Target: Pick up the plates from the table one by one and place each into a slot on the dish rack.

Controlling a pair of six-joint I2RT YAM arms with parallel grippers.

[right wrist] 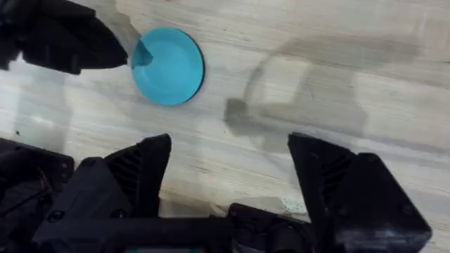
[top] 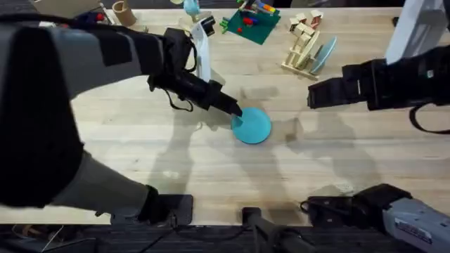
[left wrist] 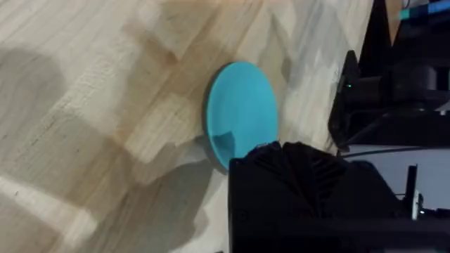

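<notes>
A turquoise plate lies near the middle of the table; it also shows in the left wrist view and the right wrist view. My left gripper reaches in from the left and is shut on the plate's far-left rim, with its tip overlapping that edge. My right gripper hovers open to the right of the plate, apart from it, nothing between its fingers. The dish rack stands at the back right.
A paler sky-blue plate leans in the rack's right side. A green toy-brick board sits at the back centre, a cardboard roll at the back left. Bare wood stretches in front of the plate.
</notes>
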